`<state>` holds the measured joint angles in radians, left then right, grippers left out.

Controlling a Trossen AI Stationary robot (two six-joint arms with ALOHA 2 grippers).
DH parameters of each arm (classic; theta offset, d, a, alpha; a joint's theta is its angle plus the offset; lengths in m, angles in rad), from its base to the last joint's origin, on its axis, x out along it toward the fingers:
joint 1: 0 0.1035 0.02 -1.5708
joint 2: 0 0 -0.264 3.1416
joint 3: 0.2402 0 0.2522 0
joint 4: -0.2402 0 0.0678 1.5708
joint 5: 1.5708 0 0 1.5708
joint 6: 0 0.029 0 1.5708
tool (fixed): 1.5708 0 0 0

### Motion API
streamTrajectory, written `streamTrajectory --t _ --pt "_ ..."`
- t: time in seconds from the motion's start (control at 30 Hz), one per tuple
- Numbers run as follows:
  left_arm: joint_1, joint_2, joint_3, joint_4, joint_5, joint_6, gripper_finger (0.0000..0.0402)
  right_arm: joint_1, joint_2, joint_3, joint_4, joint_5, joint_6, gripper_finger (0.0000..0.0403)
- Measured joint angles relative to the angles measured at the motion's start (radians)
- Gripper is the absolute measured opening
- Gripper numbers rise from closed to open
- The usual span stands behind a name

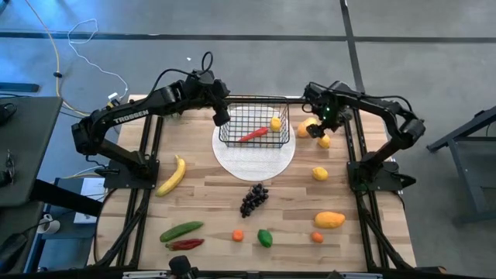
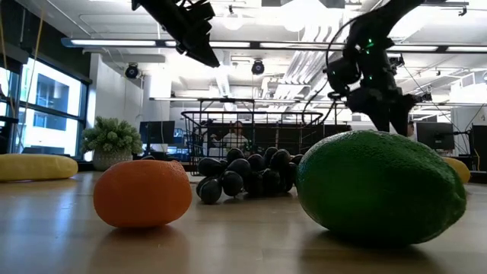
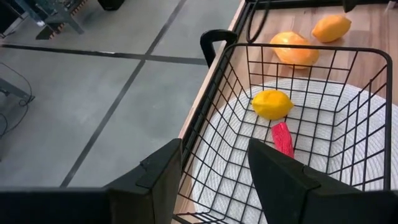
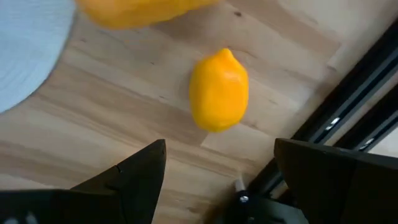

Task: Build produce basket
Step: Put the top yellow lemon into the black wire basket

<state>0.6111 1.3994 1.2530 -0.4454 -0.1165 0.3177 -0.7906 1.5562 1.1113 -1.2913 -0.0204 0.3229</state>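
My right gripper (image 1: 321, 133) hangs part open, empty, over a lemon (image 4: 218, 91); a glancing close could roll it off the table's right edge. My left gripper (image 3: 214, 177), half-open and holding nothing, hovers above the basket's rim.

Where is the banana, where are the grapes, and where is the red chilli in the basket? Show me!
banana (image 1: 172, 176): high view, middle of its yellow curve.
grapes (image 1: 253, 198): high view, centre of the dark bunch.
red chilli (image 1: 253, 134): high view, middle of its body, inside the basket (image 1: 232, 139).
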Motion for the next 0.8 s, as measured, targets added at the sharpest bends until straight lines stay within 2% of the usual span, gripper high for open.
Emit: streamTrajectory --t 0.5,0.8 --pt "0.000 0.000 0.000 0.000 0.000 0.000 0.0172 0.000 0.000 -0.146 0.172 0.016 0.195 0.0282" --pt "0.000 0.000 0.000 -0.005 -0.001 0.000 0.0172 0.000 0.000 -0.197 0.238 0.075 0.284 0.0282"
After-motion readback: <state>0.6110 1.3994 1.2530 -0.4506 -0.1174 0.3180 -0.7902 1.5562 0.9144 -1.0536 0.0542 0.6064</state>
